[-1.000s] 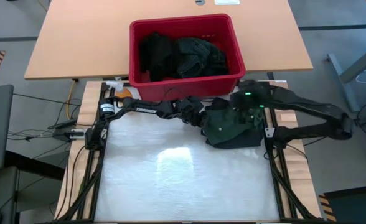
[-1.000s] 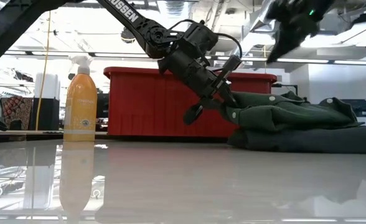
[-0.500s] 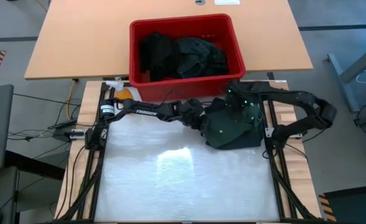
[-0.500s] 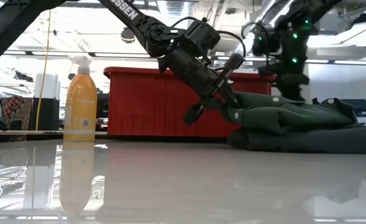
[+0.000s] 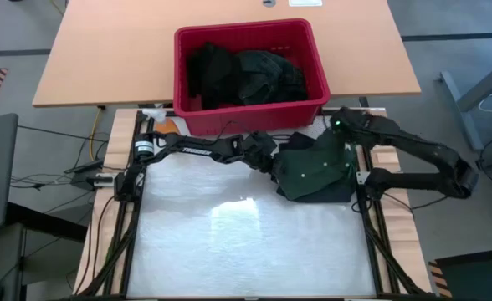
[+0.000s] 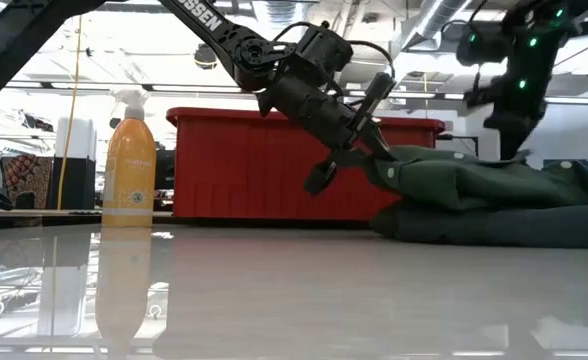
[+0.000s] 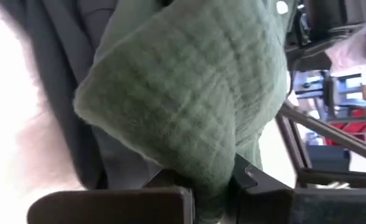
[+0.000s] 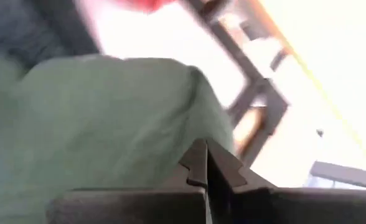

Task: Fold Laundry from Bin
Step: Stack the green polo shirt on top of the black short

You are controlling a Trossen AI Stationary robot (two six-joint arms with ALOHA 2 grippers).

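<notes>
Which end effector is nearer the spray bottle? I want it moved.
Left. The left end effector is mid-table, gripping the green shirt; the right end effector is farther from the spray bottle.

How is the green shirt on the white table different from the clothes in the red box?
The green shirt lies bunched on the white table, outside the red bin; the black clothes sit piled inside it. The shirt is dark green, the binned clothes nearly black. The left gripper pinches the shirt's edge; nothing touches the binned clothes. Both are crumpled, unfolded fabric.

Bright overhead light, tabletop (image 5: 246,242) glare, wrist views blurred
</notes>
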